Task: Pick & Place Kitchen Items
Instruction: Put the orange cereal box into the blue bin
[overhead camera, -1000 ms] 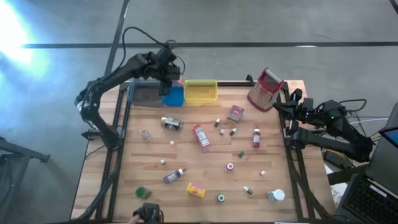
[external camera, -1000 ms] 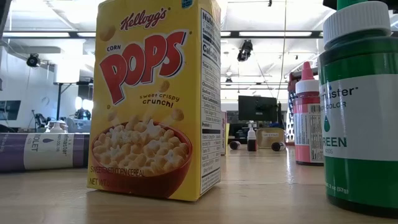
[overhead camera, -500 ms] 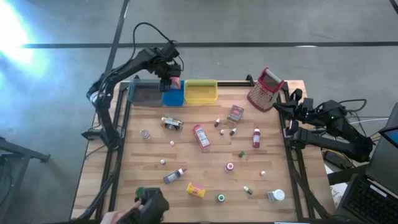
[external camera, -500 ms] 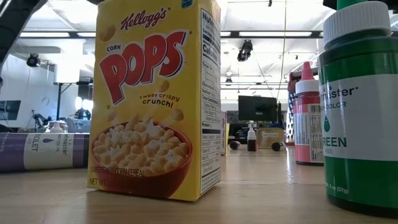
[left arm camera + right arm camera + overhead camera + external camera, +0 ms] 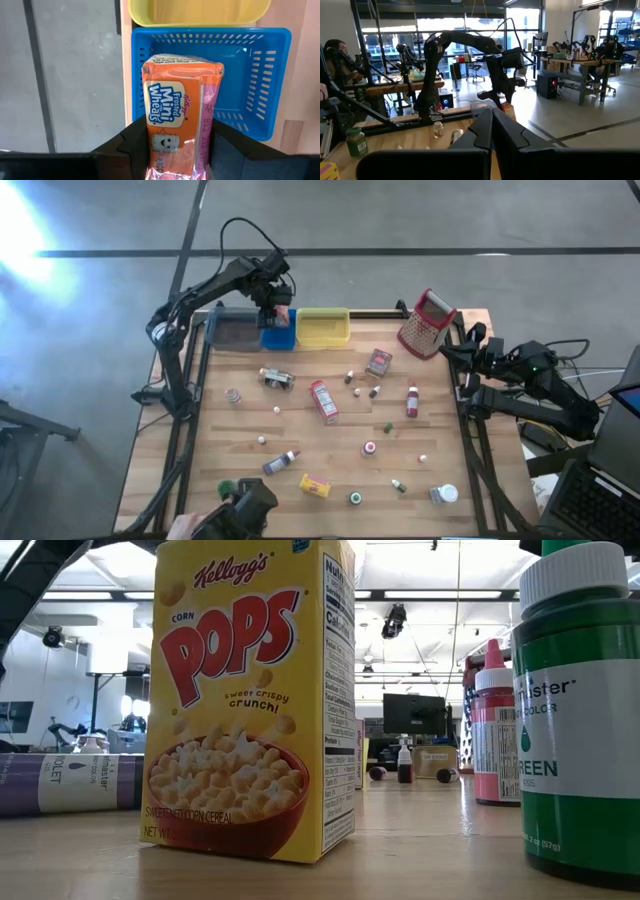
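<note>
My left gripper (image 5: 180, 152) hangs over the blue tray (image 5: 250, 75) at the table's far left and is shut on a small orange Frosted Mini Wheats box (image 5: 180, 115). From above, the same gripper (image 5: 278, 311) shows over the blue tray (image 5: 278, 336), between the grey tray (image 5: 232, 330) and the yellow tray (image 5: 323, 328). Many kitchen items lie scattered over the table, among them a yellow Corn Pops box (image 5: 250, 700) and a green-dye bottle (image 5: 580, 720). My right gripper (image 5: 491, 131) waits shut at the table's right edge. My left gripper pinches the orange box between its two fingers, one on each long side (image 5: 148, 150), near the end nearer the wrist. The fingers point steeply down and lie along the box. The box is lifted clear, its free end over the blue tray.
A metal grater with a red handle (image 5: 427, 323) stands at the far right. A person's hand with a dark object (image 5: 245, 513) reaches in at the near edge. A red bottle (image 5: 495, 735) and a lying purple bottle (image 5: 70, 785) stand near the low camera.
My left gripper has sunk over the blue tray, tipping more steeply down, with the orange box still held. The person's hand at the near edge has come farther in.
</note>
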